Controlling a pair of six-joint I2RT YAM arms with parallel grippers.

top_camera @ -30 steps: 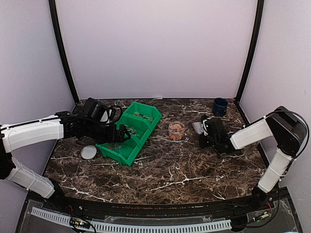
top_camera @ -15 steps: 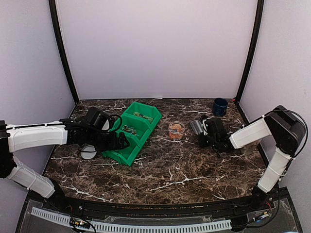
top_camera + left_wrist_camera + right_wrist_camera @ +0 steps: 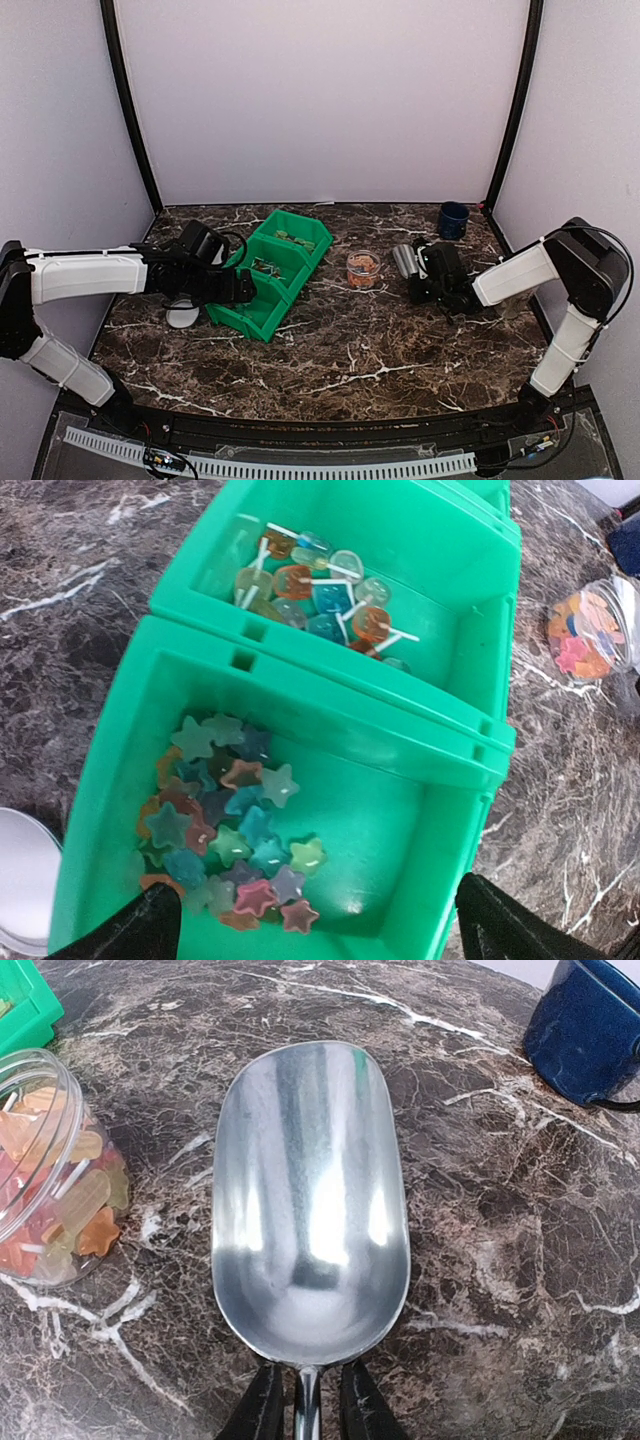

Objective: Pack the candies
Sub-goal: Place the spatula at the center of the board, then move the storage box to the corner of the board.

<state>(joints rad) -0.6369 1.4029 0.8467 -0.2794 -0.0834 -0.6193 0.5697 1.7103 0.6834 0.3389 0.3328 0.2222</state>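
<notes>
My right gripper (image 3: 303,1400) is pinched tight on the thin handle of the metal scoop (image 3: 310,1200), and the bowl is bare, nothing in it, hanging just over the marble table (image 3: 480,1260) with its lip pointing away from me. Just beside its left edge sits the clear jar (image 3: 45,1170), which already holds a good load of orange, pink and yellow pieces, and the blue mug (image 3: 585,1030) is off to the far right, out of the way. My left gripper (image 3: 318,910) is spread wide and holds nothing, hovering above the near compartment of the green bin (image 3: 330,705). That's where the star candies (image 3: 225,835) are, bunched toward the left wall with the right part of the floor bare. The next compartment has lollipop-style ones (image 3: 315,585), and the white lid (image 3: 20,880) lies on the table beside the bin. So I reckon the job right now is getting a scoopful. From the top view the jar stands between scoop and bin, so I'd swing around it, not over it, come in low on the bare side and push the lip along the floor into the pile so the wall backs the stars up. I'd probably have the left fingers brace the bin's rim so it doesn't skate, then keep the bowl level on the way back.
</notes>
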